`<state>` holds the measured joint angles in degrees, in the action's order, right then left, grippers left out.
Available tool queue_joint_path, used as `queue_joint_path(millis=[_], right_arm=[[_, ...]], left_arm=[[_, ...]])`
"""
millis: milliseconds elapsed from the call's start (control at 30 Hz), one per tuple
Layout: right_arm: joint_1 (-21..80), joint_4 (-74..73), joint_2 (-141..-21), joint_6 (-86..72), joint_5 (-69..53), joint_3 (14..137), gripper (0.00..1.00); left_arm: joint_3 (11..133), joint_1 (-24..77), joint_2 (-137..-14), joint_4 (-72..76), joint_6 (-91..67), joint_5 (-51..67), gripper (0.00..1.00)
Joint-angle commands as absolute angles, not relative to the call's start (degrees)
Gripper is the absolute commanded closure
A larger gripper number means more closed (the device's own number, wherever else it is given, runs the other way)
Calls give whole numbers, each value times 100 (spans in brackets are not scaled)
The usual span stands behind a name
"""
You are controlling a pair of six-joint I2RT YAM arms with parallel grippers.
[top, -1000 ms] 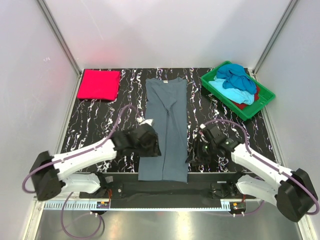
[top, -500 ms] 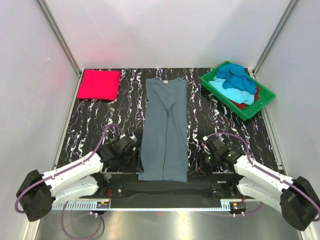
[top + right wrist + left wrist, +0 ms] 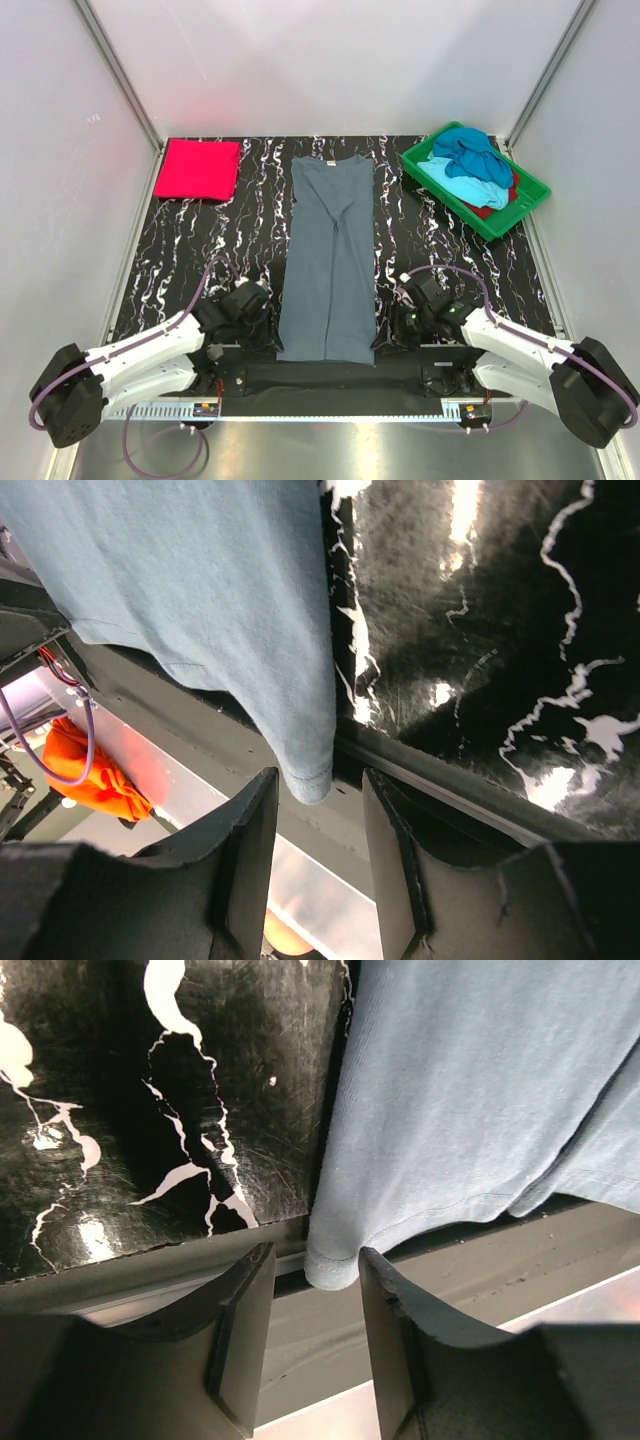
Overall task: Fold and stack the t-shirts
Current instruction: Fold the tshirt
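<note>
A pink shirt [image 3: 197,169] lies folded at the far left corner of the bench [image 3: 220,240]. Near the front edge the left tool [image 3: 315,1253] is spread and holds nothing, with the left hem corner [image 3: 332,1268] of the grey shirt [image 3: 330,250] between its fingers. That shirt lies in the middle of the bench as a long strip, sides turned in, collar far and hem drooping over the near edge. The right tool [image 3: 318,774] is spread the same way around the right hem corner [image 3: 305,765], and is also empty. A green tray [image 3: 420,172] at the far right holds loose shirts [image 3: 470,165]. The step looks like pinching both hem corners to carry the hem up toward the collar. To do it well, each tool should reach in deep enough to catch every layer, not just the edge stitching. Both should close together, lift evenly and travel straight along the strip, so the fold lands square and the turned-in sides do not spill open
</note>
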<state>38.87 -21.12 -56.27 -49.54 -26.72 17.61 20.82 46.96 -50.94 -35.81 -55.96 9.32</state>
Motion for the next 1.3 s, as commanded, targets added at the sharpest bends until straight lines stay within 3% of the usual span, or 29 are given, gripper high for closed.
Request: queue_joint_path(millis=[0, 100, 800, 933, 967, 1033, 1067, 1167, 1200, 1267], right_arm=[[3981, -1784, -5730, -4860, -2777, 1766, 54], [4069, -1661, -5757, -4965, -2742, 1793, 55], [4711, -1398, -5440, -5669, -2303, 1468, 55], [4825, -1354, -5476, -5783, -2145, 1477, 59], [4860, -1336, -5467, -5818, -2118, 1468, 60], [4904, -1292, -5493, -5853, -2057, 1459, 64], [4939, -1240, -5493, -5862, -2048, 1468, 66], [4939, -1230, -5520, -5845, -1995, 1538, 82], [4939, -1230, -5502, -5853, -1978, 1555, 93], [4939, -1231, -5397, -5897, -1943, 1591, 100]], left_arm=[[2039, 4720, -5045, -3287, -5678, 1081, 58], [1987, 4720, -5115, -3252, -5686, 1081, 65], [1881, 4746, -5185, -2980, -5660, 1099, 78], [1863, 4746, -5247, -2909, -5704, 1151, 85], [1863, 4746, -5273, -2900, -5704, 1160, 90], [1872, 4737, -5265, -2900, -5713, 1160, 100], [1881, 4746, -5256, -2900, -5748, 1151, 100], [1951, 4746, -5247, -2883, -5801, 1143, 100], [1986, 4746, -5247, -2883, -5818, 1151, 100], [2074, 4746, -5230, -2883, -5906, 1169, 100]])
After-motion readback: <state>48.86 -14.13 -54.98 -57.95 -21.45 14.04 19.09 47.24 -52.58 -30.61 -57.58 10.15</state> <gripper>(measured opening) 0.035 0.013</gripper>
